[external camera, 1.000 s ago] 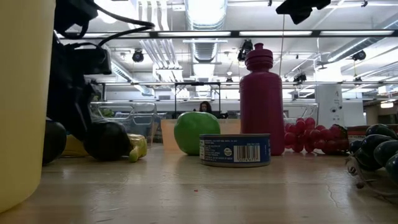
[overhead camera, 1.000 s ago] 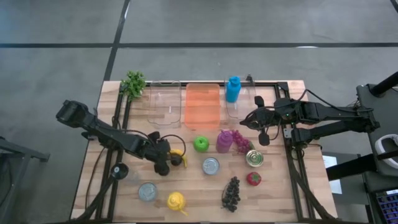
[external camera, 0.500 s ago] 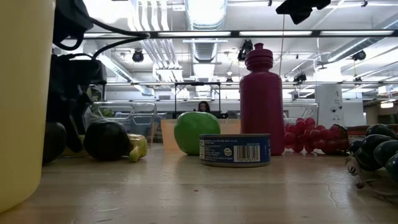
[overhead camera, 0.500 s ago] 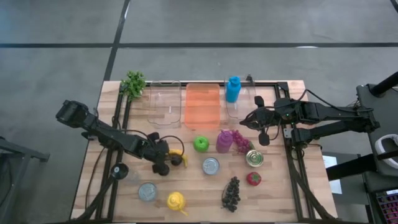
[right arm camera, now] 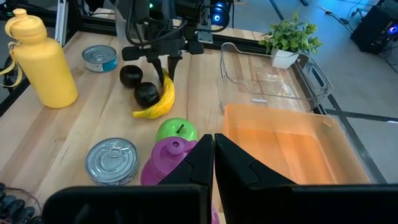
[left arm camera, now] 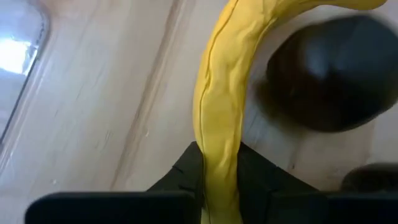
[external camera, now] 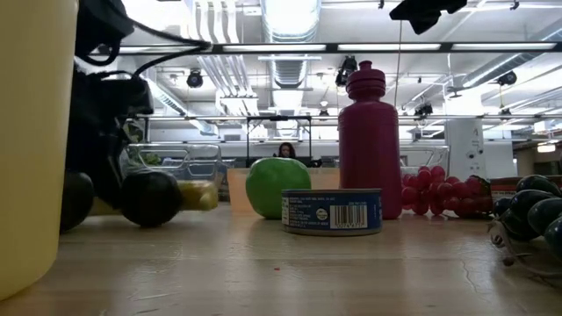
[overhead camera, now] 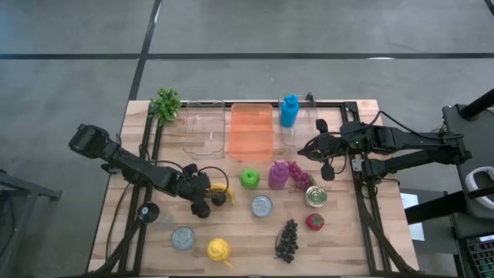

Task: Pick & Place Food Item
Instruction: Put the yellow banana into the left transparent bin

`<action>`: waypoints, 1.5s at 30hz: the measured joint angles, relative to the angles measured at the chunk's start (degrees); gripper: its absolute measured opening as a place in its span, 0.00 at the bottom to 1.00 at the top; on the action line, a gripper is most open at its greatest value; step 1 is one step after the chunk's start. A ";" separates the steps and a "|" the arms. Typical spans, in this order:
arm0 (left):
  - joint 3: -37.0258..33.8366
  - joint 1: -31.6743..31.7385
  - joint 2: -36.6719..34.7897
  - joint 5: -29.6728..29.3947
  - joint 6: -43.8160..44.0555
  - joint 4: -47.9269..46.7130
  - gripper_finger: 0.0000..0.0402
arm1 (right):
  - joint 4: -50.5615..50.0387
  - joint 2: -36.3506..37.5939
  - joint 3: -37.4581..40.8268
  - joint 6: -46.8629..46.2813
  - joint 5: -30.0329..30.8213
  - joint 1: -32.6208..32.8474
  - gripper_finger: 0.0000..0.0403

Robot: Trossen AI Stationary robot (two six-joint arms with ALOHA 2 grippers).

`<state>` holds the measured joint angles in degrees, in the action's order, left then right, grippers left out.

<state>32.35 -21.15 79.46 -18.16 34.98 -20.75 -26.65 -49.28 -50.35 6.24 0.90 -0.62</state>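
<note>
I am a two-armed robot at a wooden worktop (overhead camera: 231, 232), seen from overhead, from table height and from each wrist.

My left gripper (overhead camera: 208, 191) is low over the left-middle of the worktop, its jaws drawn in close on either side of a yellow banana (left arm camera: 222, 118). In my left wrist view the banana runs straight down between my two dark fingers (left arm camera: 180, 177), which press against its sides. From the right wrist camera, the banana (right arm camera: 158, 102) lies curved on the wood with my jaws pinching its upper end. Two dark round fruits (right arm camera: 140, 87) sit just beside the banana; one of them (left arm camera: 333, 74) is touching or nearly touching it.

My right gripper (overhead camera: 312, 148) hangs above the right-middle of the worktop with its jaws fully together and nothing in them.

Near the centre stand a green apple (overhead camera: 248, 179), a magenta bottle (overhead camera: 278, 175) and a tin can (overhead camera: 262, 206). At the far edge sit an orange bin (overhead camera: 252, 130) and a clear bin (overhead camera: 204, 127).
</note>
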 joint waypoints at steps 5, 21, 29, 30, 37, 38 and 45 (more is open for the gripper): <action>2.87 0.33 -1.60 -1.50 0.92 -0.92 0.16 | 0.04 0.00 0.00 -0.07 0.01 0.00 0.02; 22.04 5.77 -5.85 -15.17 1.80 -22.97 0.16 | 1.27 0.07 0.00 -0.04 0.16 0.01 0.02; 26.63 20.90 -5.81 -16.50 3.64 -26.04 0.17 | 2.03 0.09 0.02 -0.04 0.16 0.00 0.02; 26.59 23.15 -5.79 -15.96 3.86 -26.00 0.17 | 2.06 0.09 0.02 -0.04 0.16 0.02 0.02; 25.12 36.16 -5.74 -14.37 6.90 -26.29 0.17 | 2.10 0.11 0.02 -0.17 0.16 0.01 0.02; 24.99 37.28 -5.58 -14.42 6.93 -26.29 0.17 | 2.10 0.11 0.02 -0.20 0.16 0.01 0.02; 22.66 40.35 -3.50 -14.43 6.20 -25.78 0.17 | 2.12 0.13 0.02 0.22 0.16 0.01 0.02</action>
<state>55.01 19.21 75.95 -32.59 41.19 -46.53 -24.53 -49.15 -50.33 6.46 1.06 -0.62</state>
